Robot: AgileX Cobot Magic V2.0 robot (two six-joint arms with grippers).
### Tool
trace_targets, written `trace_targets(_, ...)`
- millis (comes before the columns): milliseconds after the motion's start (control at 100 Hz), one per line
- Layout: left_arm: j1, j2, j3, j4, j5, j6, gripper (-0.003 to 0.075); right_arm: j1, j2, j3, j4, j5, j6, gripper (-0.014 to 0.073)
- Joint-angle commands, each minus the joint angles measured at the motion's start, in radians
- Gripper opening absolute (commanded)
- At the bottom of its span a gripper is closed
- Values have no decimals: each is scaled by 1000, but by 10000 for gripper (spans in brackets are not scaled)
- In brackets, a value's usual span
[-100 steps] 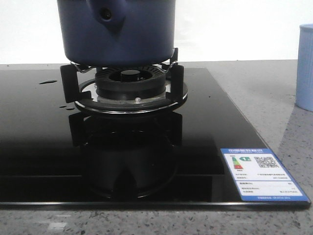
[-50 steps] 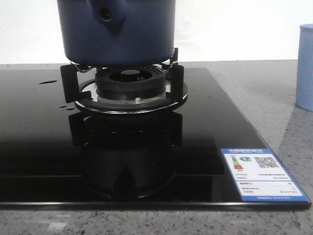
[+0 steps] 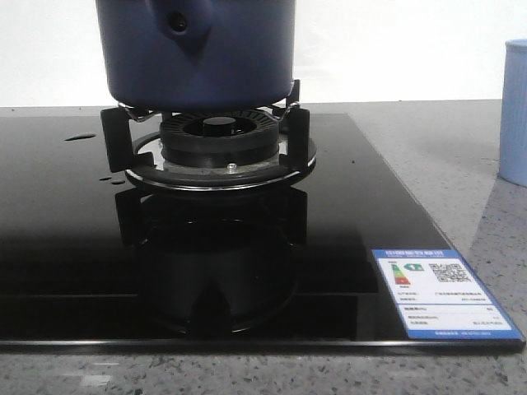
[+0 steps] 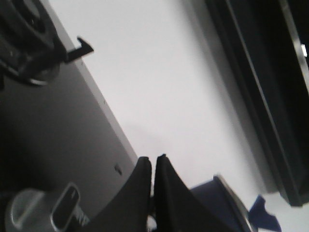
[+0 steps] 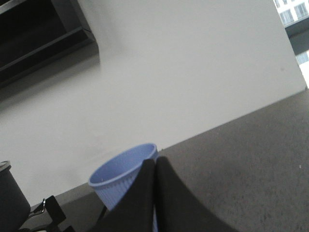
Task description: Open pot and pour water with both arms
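Matt navy pot [image 3: 198, 53], glossy black glass hob [image 3: 66, 239], speckled stone-look table [image 3: 461, 156], ribbed pale blue cup [image 3: 514, 115]

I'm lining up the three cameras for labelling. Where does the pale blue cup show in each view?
Front view: pale blue cup at the right edge, on the grey counter.
Left wrist view: not in it.
Right wrist view: low centre, partly behind the closed right gripper.
Shared landmark: the black burner grate, also seen at and.
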Motion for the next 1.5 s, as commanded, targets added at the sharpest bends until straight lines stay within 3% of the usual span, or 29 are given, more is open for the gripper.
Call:
trace_targets(0, 4, -25, -2, 11, 112, 11, -19, -6, -6, -60, 52, 69, 6, -67)
trace_targets(150, 4, -9, -88, 116, 322, 66, -19, -6, 62, -209, 52, 358, 6, -67)
trace_targets(370, 4, 135, -238, 118, 516, 272, -18, -6, 261, -456, 72, 759, 6, -67)
trace_targets(500, 4, 277, -342, 116, 695, 382, -18, 0, 384, -594, 129, 1006, 6, -67)
trace_targets(670, 4, 460, -469, -80, 950, 678, -18, 50, 490, -706, 311, 1197, -157, -74)
trace_targets(770, 4, 552, -531, -259, 1082, 913, -18, 69, 524, -735, 471, 1238, -294, -74)
trace_targets(870, 2, 617, -591, -384, 1128, 1068, -18, 71, 525, -742, 601, 1206, -514, -74)
trace_targets(990, -29, 667, -663, -373, 1099, 1197, -18, 71, 525, -742, 628, 1149, -667, -74)
trace_targets(1160, -135, 723, -750, -313, 1075, 1445, -7, 71, 525, -742, 626, 1042, -685, -74)
trace_targets(1230, -170, 746, -775, -289, 1049, 1503, 60, 71, 525, -742, 626, 1012, -729, -56)
trace_targets(1340, -192, 780, -796, -275, 971, 1509, 274, 71, 525, -742, 626, 994, -744, 34)
trace_targets(1420, -202, 799, -797, -286, 905, 1509, 451, 71, 525, -742, 626, 981, -754, 164)
trace_targets(1490, -219, 814, -797, -295, 856, 1509, 535, 71, 525, -742, 626, 968, -760, 332)
